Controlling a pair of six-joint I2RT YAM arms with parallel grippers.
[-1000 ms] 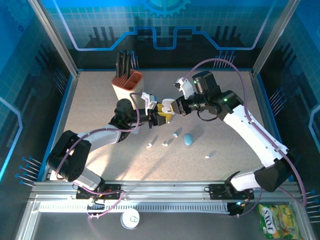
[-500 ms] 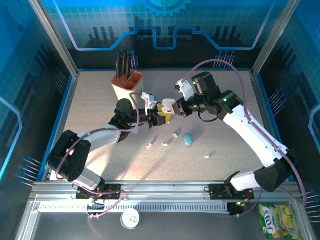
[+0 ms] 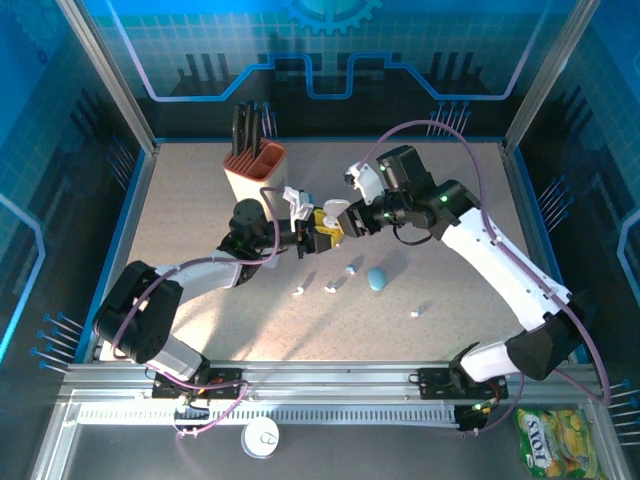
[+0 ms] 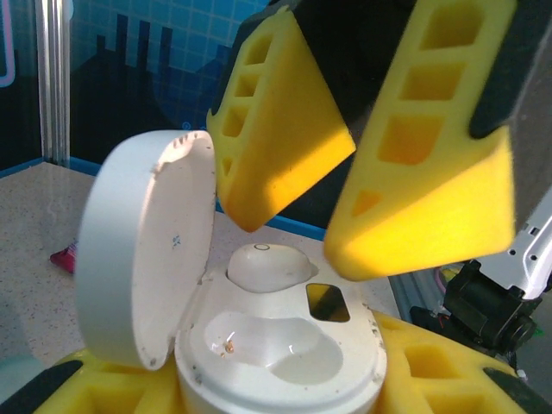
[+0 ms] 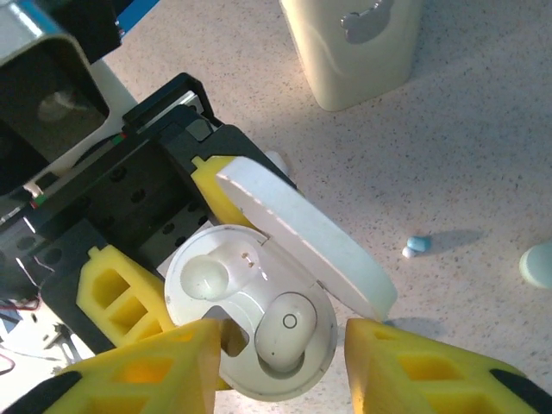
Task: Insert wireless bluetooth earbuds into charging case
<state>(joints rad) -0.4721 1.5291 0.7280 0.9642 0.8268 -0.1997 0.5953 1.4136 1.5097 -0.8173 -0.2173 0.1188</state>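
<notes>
My left gripper (image 3: 316, 238) is shut on the white round charging case (image 4: 285, 354), holding it above the table with its lid (image 4: 147, 250) swung open. One white earbud (image 5: 285, 332) sits in the case's far slot (image 4: 263, 266); the near slot (image 4: 259, 341) is empty. My right gripper (image 5: 280, 371) hovers just over the case (image 5: 246, 297), open, its yellow fingers (image 4: 431, 172) spread to either side of the seated bud and holding nothing. Loose earbuds (image 3: 298, 292) (image 3: 329, 289) (image 3: 350, 269) lie on the table below, with another (image 3: 414, 314) further right.
A light blue pebble-shaped case (image 3: 376, 280) lies on the table right of the loose buds. A cream holder with dark tools (image 3: 254, 170) stands at the back left, close behind the left gripper. A tiny blue-and-white bud (image 5: 417, 246) lies beyond the lid.
The right gripper's jaws have opened over the case, leaving the earbud in its slot. That arm has shifted slightly left. The left arm has held still.
</notes>
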